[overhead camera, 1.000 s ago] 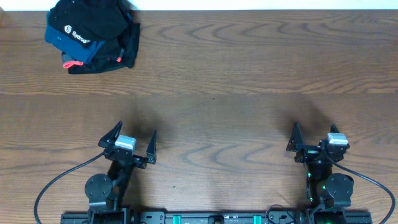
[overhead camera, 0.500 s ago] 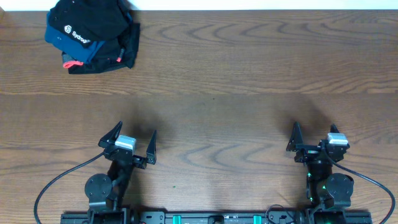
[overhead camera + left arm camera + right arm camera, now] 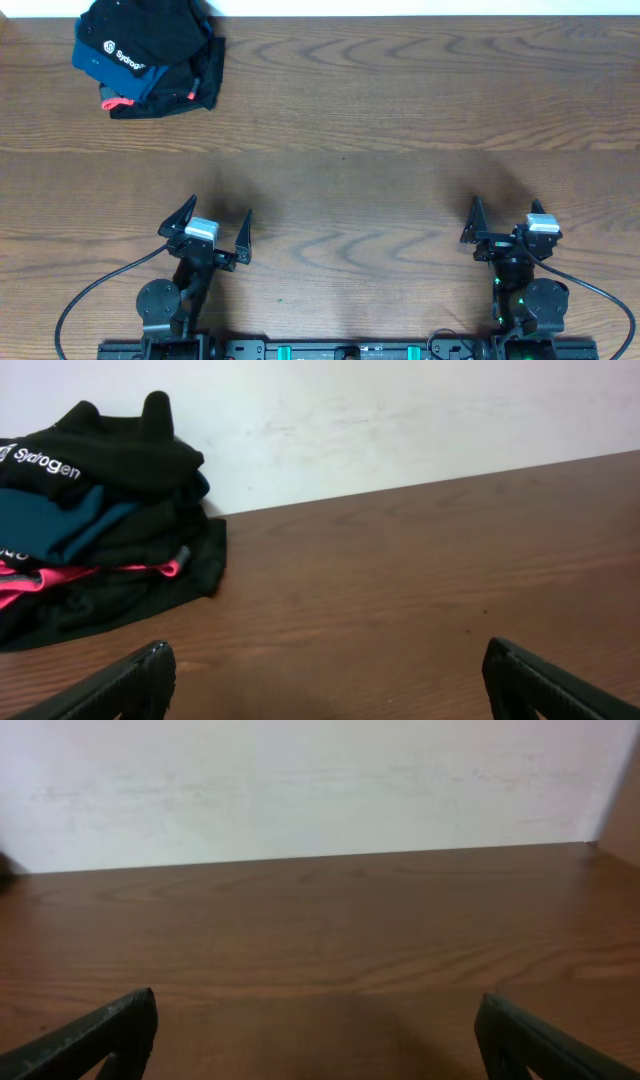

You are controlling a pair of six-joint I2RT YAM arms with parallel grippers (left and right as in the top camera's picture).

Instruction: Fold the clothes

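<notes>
A pile of clothes [image 3: 148,57] lies at the table's far left corner: black fabric with white "Sydrogen" lettering on top, a teal garment and a pink edge below. It also shows at the left of the left wrist view [image 3: 95,520], against the white wall. My left gripper [image 3: 213,226] is open and empty near the front edge, far from the pile; its fingertips frame the left wrist view [image 3: 325,675]. My right gripper [image 3: 500,222] is open and empty at the front right; its fingertips [image 3: 320,1035] hang over bare wood.
The brown wooden table [image 3: 380,130] runs back to a white wall [image 3: 320,780]. Black cables loop from both grippers at the front edge [image 3: 90,300].
</notes>
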